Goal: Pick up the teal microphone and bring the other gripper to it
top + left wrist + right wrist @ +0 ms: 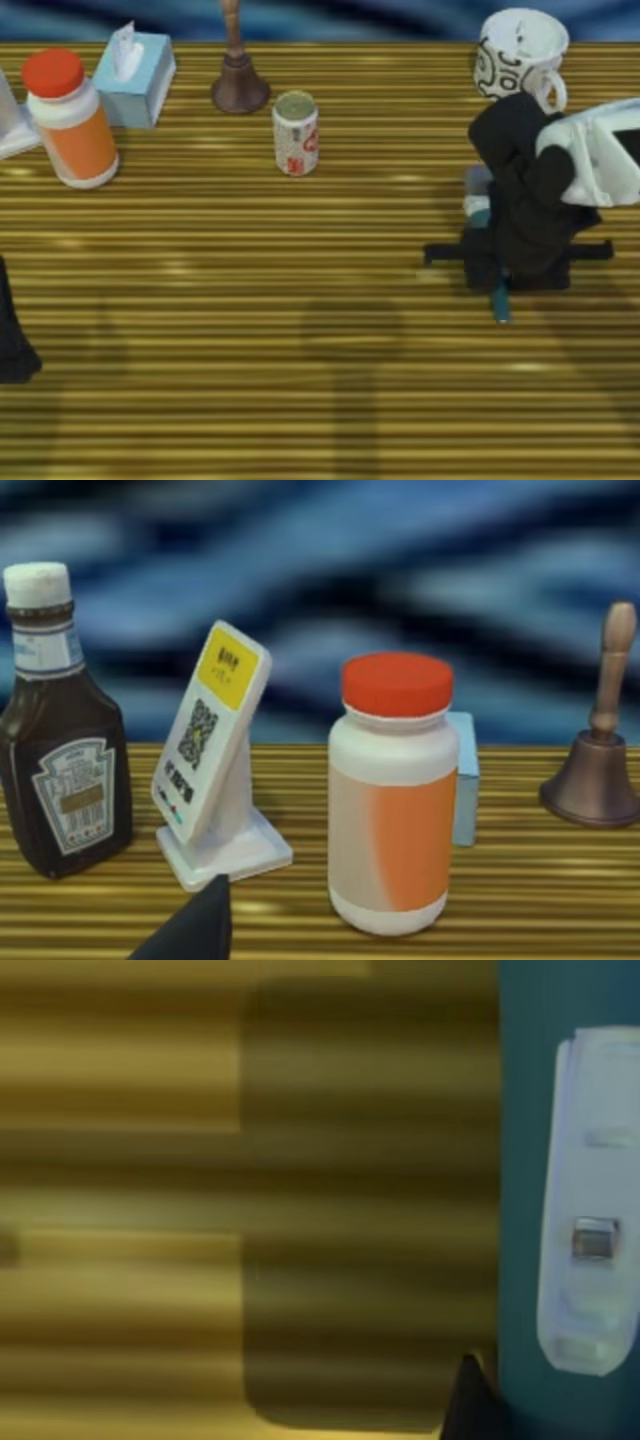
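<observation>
The teal microphone (500, 303) lies on the striped wooden table at the right. Only its slim teal end and part of its pale head (478, 183) show from under my right arm. My right gripper (515, 265) sits directly over its handle, low above the table. The right wrist view shows the teal handle (522, 1160) very close, with its white switch patch (590, 1210). The other gripper, my left one (12, 350), is parked at the table's left edge, far from the microphone.
Along the back stand an orange bottle with a red cap (70, 120), a tissue box (135, 78), a brown bell (238, 85), a can (296, 133) and a white mug (520, 50). The left wrist view also shows a brown sauce bottle (62, 730) and a QR-code stand (212, 750).
</observation>
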{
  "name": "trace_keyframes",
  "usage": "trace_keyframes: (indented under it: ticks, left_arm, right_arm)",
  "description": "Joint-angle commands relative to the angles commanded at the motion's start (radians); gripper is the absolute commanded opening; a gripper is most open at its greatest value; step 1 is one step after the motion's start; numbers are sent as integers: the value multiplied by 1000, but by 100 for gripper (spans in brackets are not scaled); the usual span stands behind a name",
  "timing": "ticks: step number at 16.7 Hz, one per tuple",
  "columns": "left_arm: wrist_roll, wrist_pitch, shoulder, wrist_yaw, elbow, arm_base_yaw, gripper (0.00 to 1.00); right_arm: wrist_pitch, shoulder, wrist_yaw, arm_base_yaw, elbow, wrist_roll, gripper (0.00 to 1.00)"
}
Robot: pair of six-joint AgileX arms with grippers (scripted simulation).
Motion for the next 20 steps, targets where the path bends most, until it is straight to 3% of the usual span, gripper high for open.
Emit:
trace_keyframes:
  ticks: [5,15,20]
  left_arm:
    - [0,0,0,0,0,0,100]
    - [0,0,0,0,0,0,100]
    - [0,0,0,0,0,0,100]
  right_arm:
    - [288,-58,-85,1,-70,-79,0]
    - [1161,-264,-326,-3,-322,-313,0]
    - [1380,-360,-397,-6,-388,-389,0]
